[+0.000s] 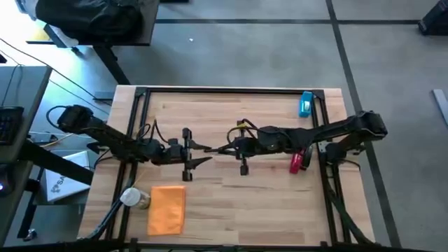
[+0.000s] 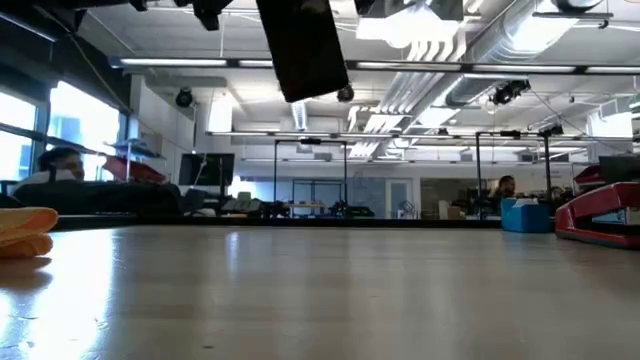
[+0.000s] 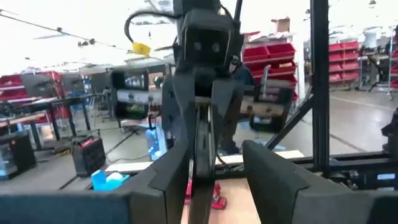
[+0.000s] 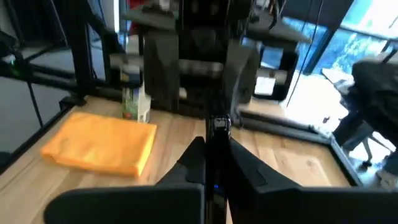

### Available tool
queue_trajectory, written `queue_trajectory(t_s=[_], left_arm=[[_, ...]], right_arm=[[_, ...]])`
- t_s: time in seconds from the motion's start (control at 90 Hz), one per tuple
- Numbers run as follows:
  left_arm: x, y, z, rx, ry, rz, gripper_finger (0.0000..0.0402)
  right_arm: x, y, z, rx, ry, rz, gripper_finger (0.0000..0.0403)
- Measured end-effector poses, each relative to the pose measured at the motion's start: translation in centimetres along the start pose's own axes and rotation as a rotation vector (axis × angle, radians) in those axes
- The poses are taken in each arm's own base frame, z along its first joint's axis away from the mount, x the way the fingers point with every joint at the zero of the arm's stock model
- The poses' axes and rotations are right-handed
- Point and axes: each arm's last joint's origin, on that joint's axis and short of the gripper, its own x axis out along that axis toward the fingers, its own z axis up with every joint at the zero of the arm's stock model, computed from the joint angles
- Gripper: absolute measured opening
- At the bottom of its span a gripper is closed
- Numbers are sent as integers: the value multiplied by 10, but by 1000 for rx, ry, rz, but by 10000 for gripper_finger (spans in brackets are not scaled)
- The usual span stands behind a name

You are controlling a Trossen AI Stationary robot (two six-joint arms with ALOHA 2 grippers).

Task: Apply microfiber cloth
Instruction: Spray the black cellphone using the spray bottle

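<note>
The microfiber cloth (image 1: 166,208) is bright orange and lies folded on the table near its front left; it also shows in the right wrist view (image 4: 99,144) and the low view (image 2: 25,232). High over the table's middle hangs a thin black phone (image 1: 213,148) (image 2: 300,50). My right gripper (image 1: 229,148) (image 4: 217,149) is shut on it from the right. Facing it from the left, my left gripper (image 1: 199,147) (image 3: 217,168) is open, with one finger on either side of the phone's free end (image 3: 202,155). My right gripper pinches the phone's two flat faces (image 4: 217,140) between its two fingers, at the end toward the table's right. The fingers come in level from the right, along the phone. The phone stands on edge, lifted clear of the table. My left gripper: whether a finger (image 3: 171,180) touches the phone, I cannot tell.
A small bottle (image 1: 134,198) (image 4: 134,93) sits next to the cloth's far left corner. A red stapler (image 1: 297,161) (image 2: 600,215) lies right of centre, and a blue item (image 1: 306,103) at the far right. A dark frame (image 1: 140,94) borders the tabletop. People sit in the room beyond.
</note>
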Motion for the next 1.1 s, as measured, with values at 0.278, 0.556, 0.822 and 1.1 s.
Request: queue_trajectory(t_s=[0.278,0.556,0.822,1.1], left_arm=[[-1,0,11,4,-117,-52,133],[2,3,7,15,-116,-23,133],[8,6,3,11,-166,-24,133],[8,6,2,14,-169,-40,89]], right_arm=[[0,2,4,-29,-36,-1,1],[-1,1,8,-22,-83,-12,0],[-1,0,8,-21,-82,-14,1],[0,0,8,-26,-75,-14,1]])
